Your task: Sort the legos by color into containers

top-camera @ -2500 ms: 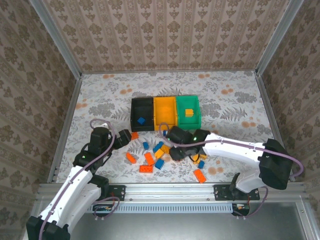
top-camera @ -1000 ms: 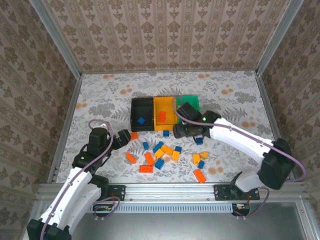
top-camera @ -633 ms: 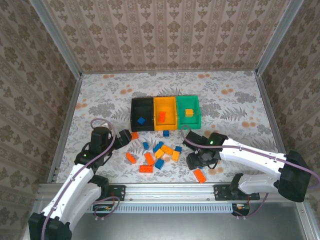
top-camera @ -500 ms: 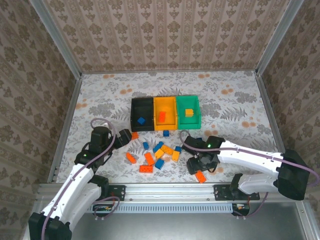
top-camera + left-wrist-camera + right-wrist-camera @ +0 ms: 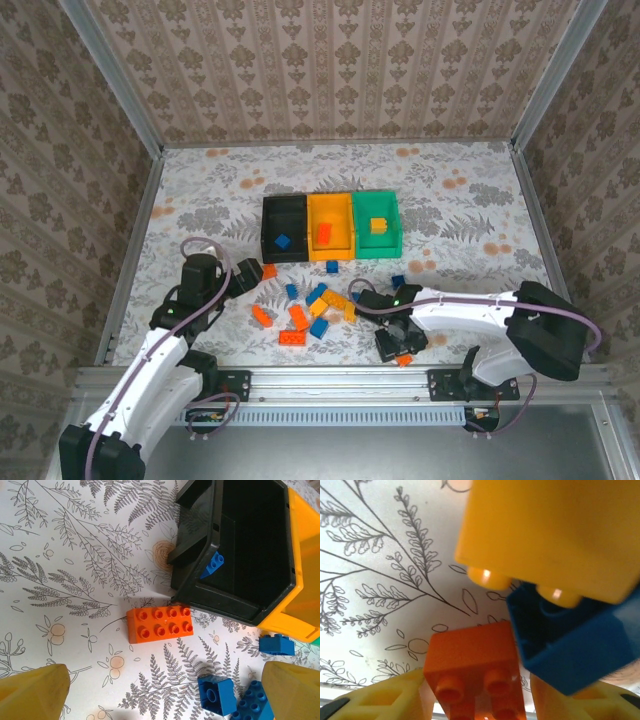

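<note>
My right gripper (image 5: 398, 342) is low at the table's near edge, closing on a red-orange brick (image 5: 472, 670); its yellow fingers (image 5: 385, 700) are not yet shut on it. A yellow brick (image 5: 550, 535) and a blue brick (image 5: 570, 645) lie just beyond it. My left gripper (image 5: 165, 695) stands open above bare cloth, with a red-orange brick (image 5: 160, 624) ahead of it by the black bin (image 5: 240, 545). The black bin (image 5: 268, 225), orange bin (image 5: 312, 235) and green bin (image 5: 392, 225) stand joined in a row. Several loose bricks (image 5: 310, 312) lie in front of them.
A blue brick (image 5: 212, 565) lies in the black bin, a red-orange one (image 5: 324, 232) in the orange bin, a yellow one (image 5: 378, 225) in the green bin. Blue bricks (image 5: 216, 694) lie near my left gripper's right finger (image 5: 295, 690). The metal rail (image 5: 330, 378) runs close behind my right gripper.
My right arm swung from the bins back toward the near edge and came down over the red-orange brick. The left arm has barely moved.
</note>
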